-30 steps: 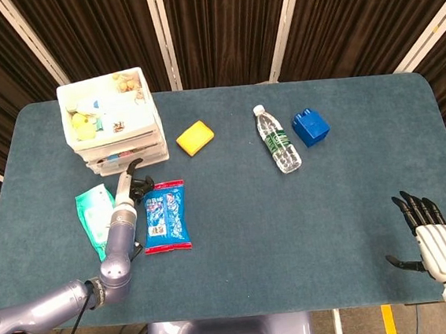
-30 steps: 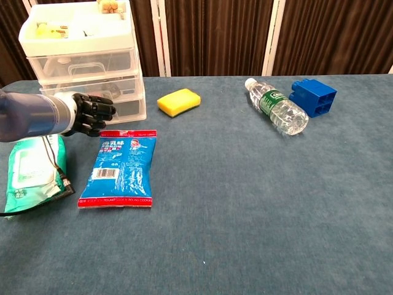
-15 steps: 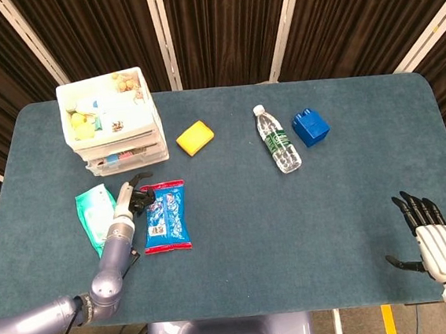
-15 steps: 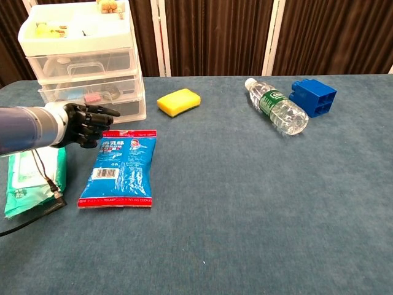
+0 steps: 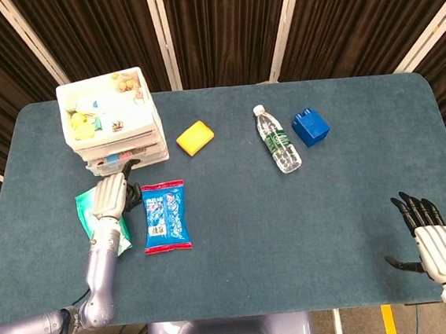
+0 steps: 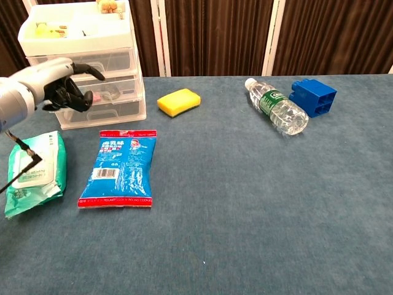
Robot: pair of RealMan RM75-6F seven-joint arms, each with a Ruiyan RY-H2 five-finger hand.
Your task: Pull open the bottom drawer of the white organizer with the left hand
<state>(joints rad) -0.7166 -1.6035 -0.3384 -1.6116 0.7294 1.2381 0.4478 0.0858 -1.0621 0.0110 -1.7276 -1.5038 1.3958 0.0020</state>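
Note:
The white organizer [image 5: 109,115] [image 6: 86,37] stands at the table's far left with three clear drawers. Its bottom drawer [image 6: 120,110] [image 5: 133,159] sticks out a little. My left hand [image 5: 109,195] [image 6: 58,85] hovers raised just in front of the drawer fronts, its back turned up. Its fingers are curled in with nothing in them, and one digit sticks out to the right. It looks apart from the drawers. My right hand [image 5: 432,243] rests open with fingers spread at the near right edge, seen only in the head view.
A green wipes pack [image 5: 92,215] [image 6: 31,166] and a blue snack pack [image 5: 164,216] [image 6: 120,166] lie in front of the organizer. Further right lie a yellow sponge [image 5: 195,136] [image 6: 178,101], a water bottle [image 5: 277,140] [image 6: 276,107] and a blue block [image 5: 310,126] [image 6: 314,96].
My left hand has risen from beside the snack pack and moved left, up in front of the drawers, turning its back upward. The right hand has not moved.

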